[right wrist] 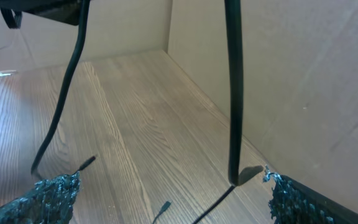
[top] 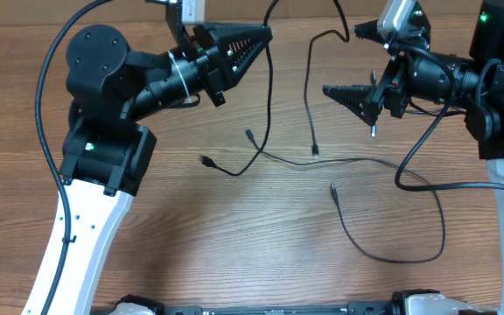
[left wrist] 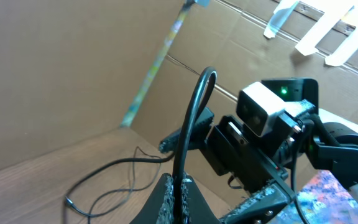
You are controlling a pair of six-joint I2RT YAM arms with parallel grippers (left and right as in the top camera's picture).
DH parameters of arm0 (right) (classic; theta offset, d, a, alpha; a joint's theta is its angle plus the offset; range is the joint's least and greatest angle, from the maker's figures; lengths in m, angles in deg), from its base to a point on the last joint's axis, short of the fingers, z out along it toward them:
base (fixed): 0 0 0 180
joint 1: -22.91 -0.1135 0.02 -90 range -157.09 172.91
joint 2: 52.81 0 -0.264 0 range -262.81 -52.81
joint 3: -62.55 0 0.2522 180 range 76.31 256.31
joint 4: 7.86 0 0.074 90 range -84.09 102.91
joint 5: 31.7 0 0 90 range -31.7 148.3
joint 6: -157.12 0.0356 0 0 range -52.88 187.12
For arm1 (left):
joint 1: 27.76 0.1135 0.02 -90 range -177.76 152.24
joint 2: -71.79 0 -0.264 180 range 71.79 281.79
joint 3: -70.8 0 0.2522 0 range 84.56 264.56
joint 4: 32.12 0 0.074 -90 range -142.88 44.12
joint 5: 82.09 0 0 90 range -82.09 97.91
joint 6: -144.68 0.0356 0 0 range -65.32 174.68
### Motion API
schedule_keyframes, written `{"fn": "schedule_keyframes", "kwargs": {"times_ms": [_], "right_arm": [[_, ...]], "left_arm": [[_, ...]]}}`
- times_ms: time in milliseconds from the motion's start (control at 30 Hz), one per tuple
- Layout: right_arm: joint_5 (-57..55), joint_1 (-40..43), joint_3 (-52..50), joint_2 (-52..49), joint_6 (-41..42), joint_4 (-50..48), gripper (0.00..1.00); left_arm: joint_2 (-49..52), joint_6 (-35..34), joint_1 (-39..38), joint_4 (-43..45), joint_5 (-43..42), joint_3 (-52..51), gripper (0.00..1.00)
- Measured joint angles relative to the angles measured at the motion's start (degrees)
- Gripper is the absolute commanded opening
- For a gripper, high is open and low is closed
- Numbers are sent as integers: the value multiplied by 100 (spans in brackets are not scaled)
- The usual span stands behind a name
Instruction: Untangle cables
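Observation:
Several thin black cables point(top: 353, 160) lie looped across the wooden table. My left gripper point(top: 268, 34) is at the top centre, shut on one cable point(top: 271, 87) that drops to a plug point(top: 206, 161) on the table. In the left wrist view that cable point(left wrist: 194, 112) rises from between the closed pads of the left gripper point(left wrist: 182, 186). My right gripper point(top: 339, 61) stands open, facing left, with nothing gripped. The other end of the cable point(top: 309, 87) in my left gripper hangs just left of it. In the right wrist view this cable point(right wrist: 234, 93) hangs between the fingers of the right gripper point(right wrist: 173, 180), close to the right finger point(right wrist: 291, 196) and touching neither.
A long loop of cable point(top: 427, 249) lies at the lower right. Loose plug ends lie at mid-table point(top: 248, 135) point(top: 315, 151) point(top: 332, 187). A thicker arm cable point(top: 405, 162) curves out from the right arm. Cardboard walls point(right wrist: 291, 74) stand behind the table.

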Motion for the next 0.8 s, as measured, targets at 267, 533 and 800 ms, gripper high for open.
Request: {"fn": "schedule_keyframes", "kwargs": {"times_ms": [267, 533, 800], "right_arm": [[848, -44, 0, 0, 81, 168, 100], [1117, -592, 0, 0, 103, 533, 100], [621, -1217, 0, 0, 120, 525, 100]], "left_arm": [[0, -9, -52, 0, 2, 0, 4], [9, -22, -214, 116, 116, 0, 4], [9, -7, -866, 129, 901, 0, 4]]}}
